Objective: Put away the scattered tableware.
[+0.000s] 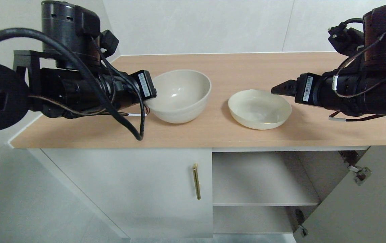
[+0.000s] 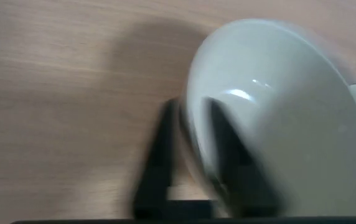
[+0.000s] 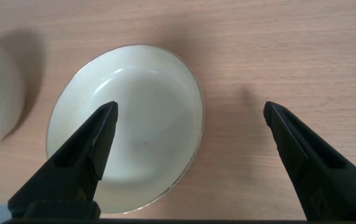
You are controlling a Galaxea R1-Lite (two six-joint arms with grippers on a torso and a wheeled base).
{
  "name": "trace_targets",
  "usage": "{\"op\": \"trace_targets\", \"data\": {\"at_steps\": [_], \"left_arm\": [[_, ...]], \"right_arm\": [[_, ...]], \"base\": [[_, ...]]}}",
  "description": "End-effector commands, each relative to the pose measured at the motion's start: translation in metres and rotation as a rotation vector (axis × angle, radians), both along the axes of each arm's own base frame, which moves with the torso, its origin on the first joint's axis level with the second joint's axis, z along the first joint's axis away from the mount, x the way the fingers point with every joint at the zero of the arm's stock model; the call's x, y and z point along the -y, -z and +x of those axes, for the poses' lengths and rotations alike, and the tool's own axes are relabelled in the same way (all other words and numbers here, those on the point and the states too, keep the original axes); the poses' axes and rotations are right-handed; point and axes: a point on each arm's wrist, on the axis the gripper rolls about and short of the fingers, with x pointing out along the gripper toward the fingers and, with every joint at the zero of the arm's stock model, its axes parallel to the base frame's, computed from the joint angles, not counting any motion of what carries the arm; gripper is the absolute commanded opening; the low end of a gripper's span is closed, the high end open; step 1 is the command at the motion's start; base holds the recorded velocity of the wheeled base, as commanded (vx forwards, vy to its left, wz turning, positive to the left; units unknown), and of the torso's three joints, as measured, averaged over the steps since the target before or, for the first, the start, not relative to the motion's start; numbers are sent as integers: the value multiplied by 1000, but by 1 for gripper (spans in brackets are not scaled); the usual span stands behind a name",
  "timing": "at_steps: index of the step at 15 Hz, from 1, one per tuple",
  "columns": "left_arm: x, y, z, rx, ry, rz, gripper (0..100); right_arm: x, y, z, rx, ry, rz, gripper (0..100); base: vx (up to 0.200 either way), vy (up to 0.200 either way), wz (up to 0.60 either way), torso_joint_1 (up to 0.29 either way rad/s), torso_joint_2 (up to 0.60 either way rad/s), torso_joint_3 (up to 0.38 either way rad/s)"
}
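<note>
Pinching bowl (image 1: 183, 91) rim, L gripper (image 2: 190, 109); R gripper (image 3: 189, 107) spread.

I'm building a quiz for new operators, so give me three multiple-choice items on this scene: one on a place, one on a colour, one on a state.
1. Where does the shallow dish lie relative to the deep bowl?
A. Inside it.
B. On the countertop, to the robot's right of it, apart.
C. On a cabinet shelf.

2. What colour is the handle on the shut cabinet door?
A. Black.
B. Red.
C. Gold.

3. How is the right gripper?
A. Open above the shallow dish.
B. Shut on the dish's rim.
C. Shut on the deep bowl.

Answers:
1 B, bare wood shows between the two.
2 C, the bar handle shines gold against the white door.
3 A, its fingers are spread wide with the dish beneath.
</note>
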Motion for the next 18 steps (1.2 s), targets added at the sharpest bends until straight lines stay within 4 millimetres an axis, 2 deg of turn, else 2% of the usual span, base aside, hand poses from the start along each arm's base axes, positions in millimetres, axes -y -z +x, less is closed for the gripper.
{"op": "trace_targets", "data": {"at_steps": [1,3,4,6,13,16,17,18], "left_arm": [[-4,-9,-8,25,-3,-16,0],[-13,-23,-29,64,9,-40,0],[-21,-29,-46,84,33,-53,0],[-27,-34,-60,96,89,-76,0],[-28,-32,-63,90,109,-77,0],[-28,-31,-62,87,109,-75,0],[-28,-32,-63,89,109,-76,0],[-29,-32,-63,90,107,-76,0]], "right_arm": [[0,0,0,-1,-1,-1,100],[0,0,1,-1,1,0,100],[-1,1,1,-5,1,-2,100],[-3,5,5,-13,11,-13,100],[-10,24,20,-50,61,-100,100],[-11,26,22,-52,68,-106,100],[-11,26,22,-53,69,-103,0],[-11,25,22,-51,66,-101,0]], "base": [[0,0,0,0,0,0],[0,0,0,0,0,0],[0,0,0,0,0,0],[0,0,0,0,0,0],[0,0,0,0,0,0],[0,0,0,0,0,0],[0,0,0,0,0,0],[0,0,0,0,0,0]]}}
